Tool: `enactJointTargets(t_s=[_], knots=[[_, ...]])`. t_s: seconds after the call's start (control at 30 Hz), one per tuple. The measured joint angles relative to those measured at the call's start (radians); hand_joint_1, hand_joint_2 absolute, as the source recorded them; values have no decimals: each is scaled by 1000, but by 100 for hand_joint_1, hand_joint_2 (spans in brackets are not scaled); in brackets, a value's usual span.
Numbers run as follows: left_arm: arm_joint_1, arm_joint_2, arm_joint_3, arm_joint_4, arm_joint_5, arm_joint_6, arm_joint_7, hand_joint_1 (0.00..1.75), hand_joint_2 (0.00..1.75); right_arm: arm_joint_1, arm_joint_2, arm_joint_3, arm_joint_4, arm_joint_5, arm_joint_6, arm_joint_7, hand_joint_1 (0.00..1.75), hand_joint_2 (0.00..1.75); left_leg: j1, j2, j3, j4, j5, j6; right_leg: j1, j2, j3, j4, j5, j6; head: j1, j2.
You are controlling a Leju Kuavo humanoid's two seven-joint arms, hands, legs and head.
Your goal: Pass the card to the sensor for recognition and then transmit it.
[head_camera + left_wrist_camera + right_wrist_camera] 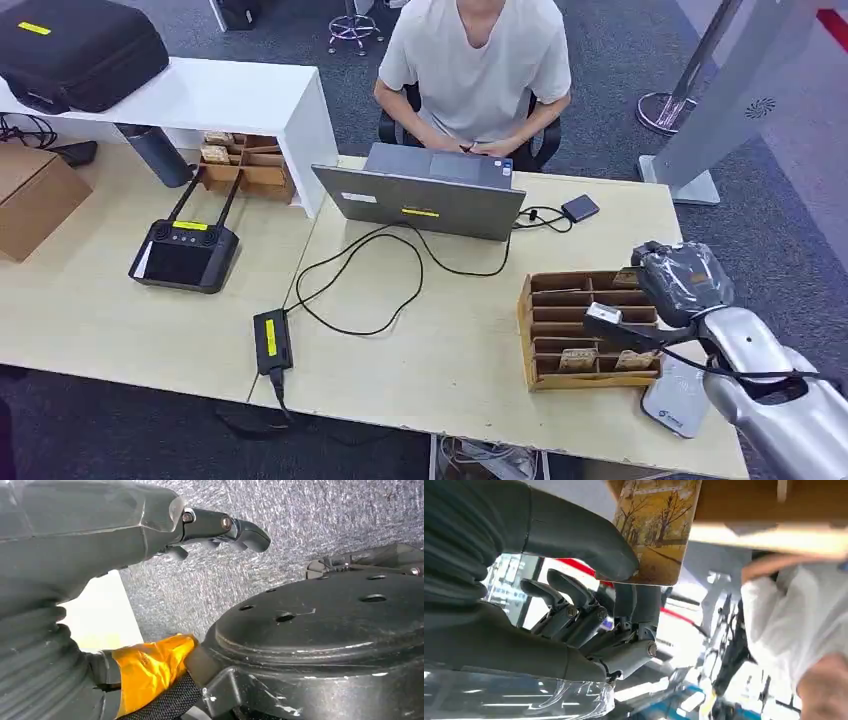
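A card (656, 527) printed with autumn trees is pinched between the thumb and fingers of the right hand (680, 280) at the far right end of the brown slotted organizer (560, 335) on the table (440, 350). The left hand (220, 527) is held over grey carpet, fingers curled, nothing grasped. A white sensor pad (672, 398) lies just right of the organizer.

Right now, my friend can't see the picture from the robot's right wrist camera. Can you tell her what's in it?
The robot's right hand pinches a card printed with yellow autumn trees between its thick grey thumb and darker fingers. The card sits at a brown cardboard holder. Beyond it is a person in a white shirt, blurry.
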Motion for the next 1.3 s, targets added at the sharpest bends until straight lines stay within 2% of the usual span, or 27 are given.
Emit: enactJointTargets(t_s=[0.23, 0.57, 0.9, 1.1, 1.3], knots=[[-3, 11, -9, -15, -22, -1, 3, 0, 175, -141, 17, -19, -30, 37, -24, 1, 175, 175, 0, 0, 1, 0, 1, -1, 0, 0, 0, 0, 0, 0, 0, 0], [-12, 11, -23, -10, -50, -26, 15, 0, 175, -263, 51, -13, -21, 77, -39, 7, 175, 175, 0, 0, 0, 0, 1, -1, 0, 0, 0, 0, 0, 0, 0, 0], [-25, 5, -36, 26, -90, -76, 19, 0, 175, -378, 146, 22, 103, 127, -43, 29, 175, 175, 1, -1, 1, 0, 2, -1, 1, 0, 0, 1, 0, -1, -1, 0], [-30, -1, -42, 41, -101, -87, 20, 0, 175, -402, 170, 39, 144, 143, -40, 35, 175, 175, 0, -1, 0, 0, 2, -1, 1, 0, 0, 1, 0, -1, 0, 0], [-38, -9, -53, 67, -119, -112, 21, 0, 175, -447, 212, 62, 249, 170, -35, 46, 175, 175, 0, -1, 1, 0, 2, -1, 0, 0, 0, 1, 1, -1, 0, 0]])
